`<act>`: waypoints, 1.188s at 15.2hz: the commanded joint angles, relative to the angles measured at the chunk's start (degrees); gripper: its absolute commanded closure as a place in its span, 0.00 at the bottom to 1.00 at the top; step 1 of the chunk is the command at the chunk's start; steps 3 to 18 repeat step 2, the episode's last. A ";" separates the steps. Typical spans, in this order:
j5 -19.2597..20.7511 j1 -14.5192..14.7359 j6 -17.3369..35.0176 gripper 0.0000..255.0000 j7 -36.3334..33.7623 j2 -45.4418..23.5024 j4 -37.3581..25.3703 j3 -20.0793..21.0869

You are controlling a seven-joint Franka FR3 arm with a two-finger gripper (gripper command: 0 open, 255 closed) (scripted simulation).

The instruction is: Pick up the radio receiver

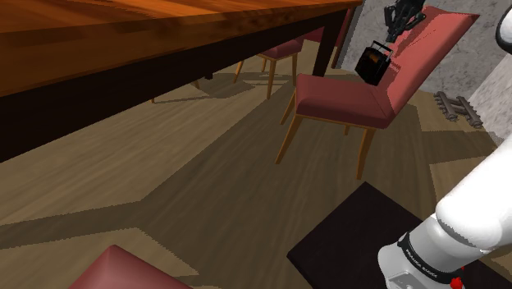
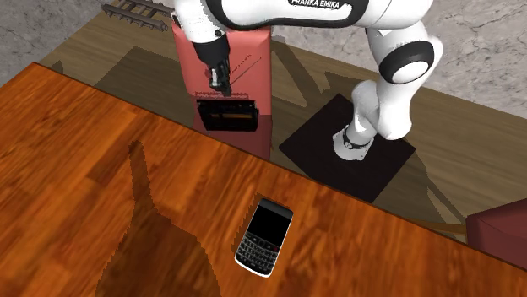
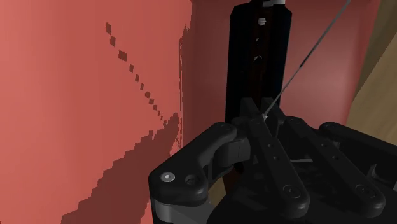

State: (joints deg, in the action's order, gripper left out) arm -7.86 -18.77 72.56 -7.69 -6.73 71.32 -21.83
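1. From my shoulder view, the wooden table point(image 1: 123, 33) stands off the red chair's point(image 1: 336, 98) left side, its dark edge running along above the plank floor.
2. The red chair has a padded seat, a tall backrest and pale wooden legs.
3. The radio receiver point(image 1: 376, 62), a small black box, hangs above the chair's seat and just in front of its backrest. I cannot tell whether it touches the backrest.
4. The gripper point(image 1: 400, 20) sits directly over the radio receiver, high against the chair's backrest. My wrist view shows it clenched on the top of the narrow black body, with a thin antenna slanting past.
5. A toy rail track point(image 1: 456, 107) lies on the floor just right of the chair.
6. The black stand point(image 1: 353, 238) and the white arm point(image 1: 468, 213) are nearer to me than the chair.
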 commanded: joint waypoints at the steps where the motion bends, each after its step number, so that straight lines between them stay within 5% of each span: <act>1: -0.37 -0.23 -1.35 1.00 0.04 -0.80 -2.11 -0.09; 18: -0.36 -0.23 -1.34 1.00 0.04 -0.79 -2.09 -0.09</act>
